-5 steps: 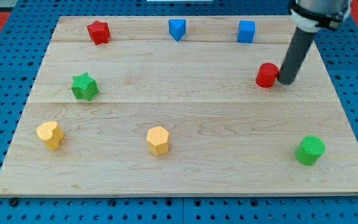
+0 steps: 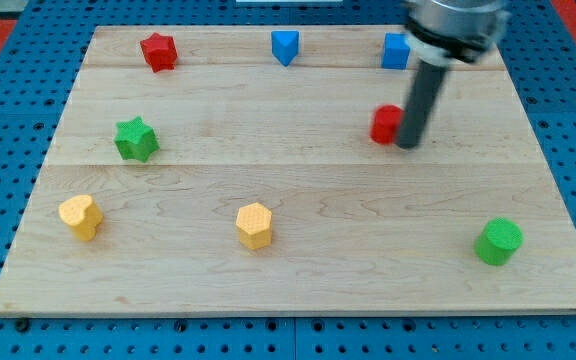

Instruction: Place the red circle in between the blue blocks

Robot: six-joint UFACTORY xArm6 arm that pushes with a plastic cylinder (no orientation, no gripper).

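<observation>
The red circle (image 2: 386,124) lies on the wooden board (image 2: 298,280), right of centre. My tip (image 2: 409,144) touches its right side, a little toward the view's bottom. A blue triangular block (image 2: 285,46) sits at the top centre. A blue cube (image 2: 395,51) sits at the top right, partly hidden behind the rod. The red circle is below the gap between the blue blocks, closer to the cube.
A red star block (image 2: 158,51) is at the top left, a green star (image 2: 136,139) at the left, a yellow heart-like block (image 2: 80,216) at the lower left, a yellow hexagon (image 2: 254,225) at the bottom centre, a green cylinder (image 2: 498,241) at the lower right.
My tip has moved toward the view's left, pushing the red circle left with it. The other blocks have not moved.
</observation>
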